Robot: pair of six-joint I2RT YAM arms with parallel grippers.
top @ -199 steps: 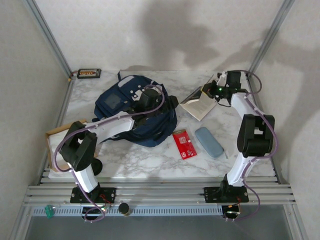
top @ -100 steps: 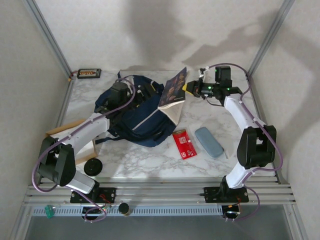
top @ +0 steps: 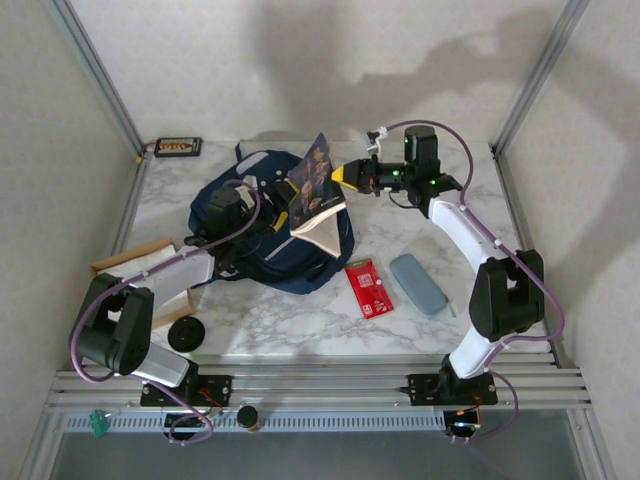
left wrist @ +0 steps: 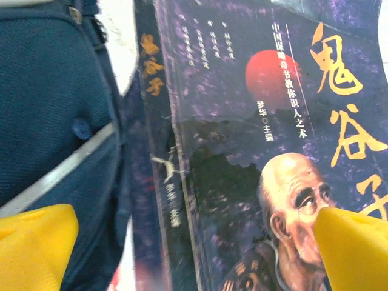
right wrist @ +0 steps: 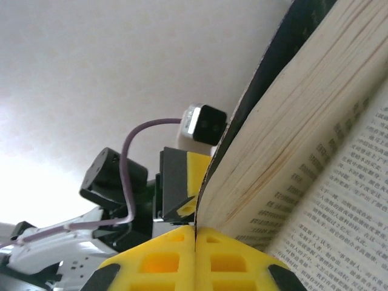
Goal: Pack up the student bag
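Carried leftward since a second ago, from the right rear to just above the large navy-blue fabric backpack (top: 290,255) lying left of centre on the white marble counter (top: 300,320): dark purple paperback book (top: 318,190), pinched by one edge in the closed right gripper (top: 345,176) and tilted over the bag's top. Above the bag, left gripper (left wrist: 194,257) spread wide, gripping nothing, facing the book's cover. Book not yet inside, by the look of it. Waiting near the bag's right: flat red card (top: 368,288), grey-blue oblong case (top: 417,284). Packing probably barely begun.
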